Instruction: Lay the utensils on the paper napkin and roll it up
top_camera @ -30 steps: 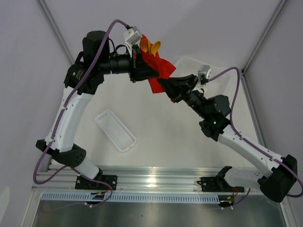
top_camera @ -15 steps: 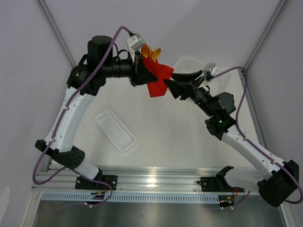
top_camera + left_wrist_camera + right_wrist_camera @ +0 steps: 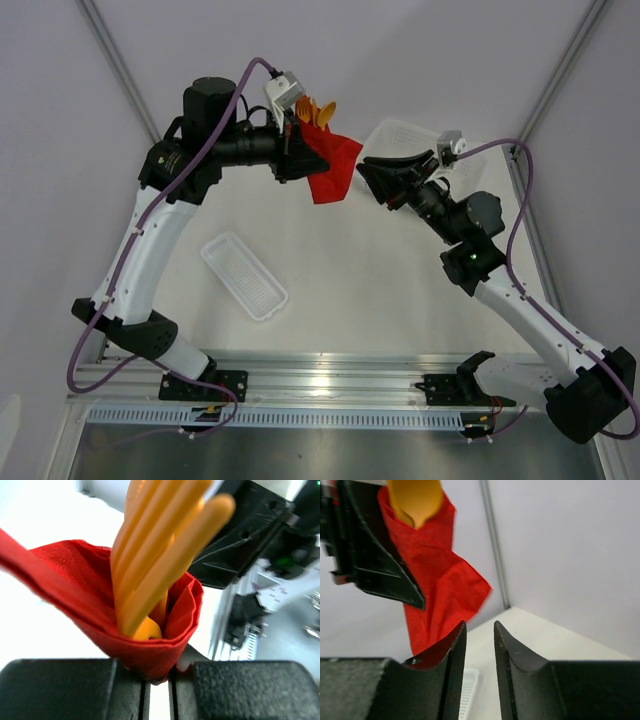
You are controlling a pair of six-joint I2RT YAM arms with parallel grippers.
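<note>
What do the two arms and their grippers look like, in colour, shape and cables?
The left arm and right arm have white shells with black joints and bases. A purple cable runs along each in loose loops. The left gripper and right gripper are black with wedge-shaped fingers. Each wrist carries a small pale camera. A green light glows on the right arm.

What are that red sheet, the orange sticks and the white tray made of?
The napkin looks like thin matte paper: fine dimpled texture, soft folds. The utensils look like smooth, slightly glossy plastic, straight and evenly orange. The tray seems to be white plastic, ribbed inside; too small to be sure.
</note>
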